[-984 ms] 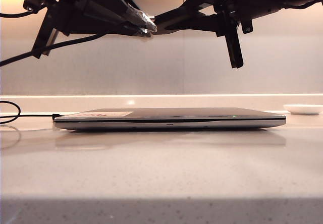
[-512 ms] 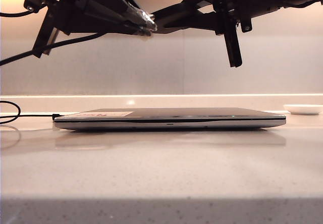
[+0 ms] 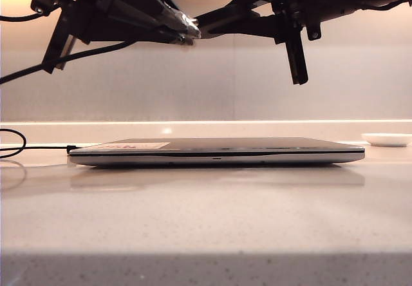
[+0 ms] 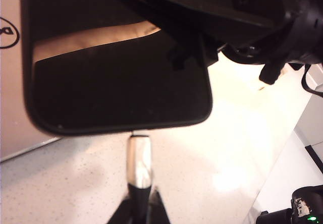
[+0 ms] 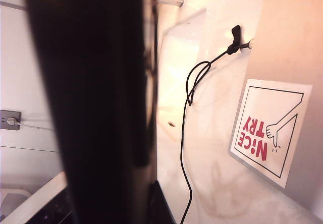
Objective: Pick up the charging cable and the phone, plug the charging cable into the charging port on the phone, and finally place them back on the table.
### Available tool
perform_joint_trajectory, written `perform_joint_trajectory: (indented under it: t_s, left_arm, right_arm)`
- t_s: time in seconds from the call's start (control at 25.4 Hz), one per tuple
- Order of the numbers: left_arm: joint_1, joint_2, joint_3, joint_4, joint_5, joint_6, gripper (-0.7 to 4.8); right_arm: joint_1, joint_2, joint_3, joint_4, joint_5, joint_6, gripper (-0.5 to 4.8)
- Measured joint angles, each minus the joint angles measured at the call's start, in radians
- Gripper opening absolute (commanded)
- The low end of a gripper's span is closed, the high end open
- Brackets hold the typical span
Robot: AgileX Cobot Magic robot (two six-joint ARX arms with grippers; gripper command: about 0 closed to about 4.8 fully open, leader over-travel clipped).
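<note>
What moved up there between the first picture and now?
Only a little. The phone in the right gripper tilted and crept toward the silvery plug of the charging cable held by the left gripper; they look closer now. Both jaws stayed shut. The laptop, the white dish and the table stayed the same.
</note>
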Motion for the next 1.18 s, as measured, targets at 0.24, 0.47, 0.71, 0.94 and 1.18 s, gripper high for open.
perform_joint_trajectory:
  t_s: [0.24, 0.47, 0.71, 0.94, 1.18]
  left_arm:
    - [0.0, 0.0, 0.0, -0.002, 0.0, 0.0, -0.06]
    - [0.0, 0.0, 0.0, -0.002, 0.001, 0.0, -0.04]
    - [0.0, 0.0, 0.0, 0.018, -0.001, 0.002, 1.21]
    - [0.0, -0.002, 0.001, 0.028, -0.006, 0.004, 1.21]
    - [0.001, -0.036, 0.001, 0.022, -0.008, 0.043, 0.79]
  right_arm:
    - [0.011, 0.0, 0.0, -0.025, 0.01, 0.0, -0.06]
    - [0.011, 0.0, 0.001, -0.025, 0.009, 0.0, -0.06]
    - [0.012, 0.0, 0.0, -0.035, 0.014, -0.003, -0.06]
    - [0.011, 0.0, 0.0, -0.044, 0.036, -0.03, -0.06]
    - [-0.031, -0.001, 0.002, -0.133, 0.053, -0.08, -0.06]
